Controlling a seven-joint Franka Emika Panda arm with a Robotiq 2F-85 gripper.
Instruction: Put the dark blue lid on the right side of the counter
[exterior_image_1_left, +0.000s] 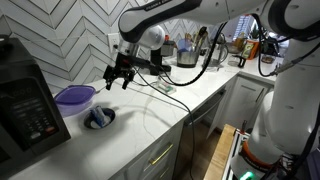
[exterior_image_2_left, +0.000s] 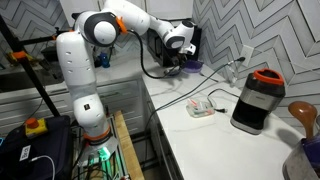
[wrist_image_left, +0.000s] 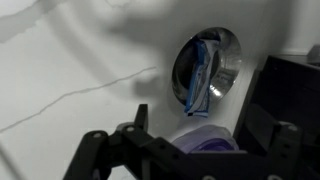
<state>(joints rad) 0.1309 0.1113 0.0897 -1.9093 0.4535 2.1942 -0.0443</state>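
Wrist view, contents:
- Counter (wrist_image_left: 70, 60): white, smooth; thin grey vein (wrist_image_left: 90, 92) running across it.
- Dish (wrist_image_left: 228, 62): grey, round, on counter, upper right of centre; blue-and-white contents inside.
- Lid (wrist_image_left: 208, 140): dark blue-purple, just below dish; partly hidden behind gripper.
- Appliance (wrist_image_left: 292, 95): black, right edge, near dish; kind unclear.
- Gripper (wrist_image_left: 188, 152): dark, bottom edge; jaws spread wide, nothing held.

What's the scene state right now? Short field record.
gripper: open, holding nothing, above the counter
dark blue lid: on top of a plastic container, next to the black appliance, not touched
grey dish: on the counter beside the lid, blue-and-white contents inside
task status: lid not yet picked up
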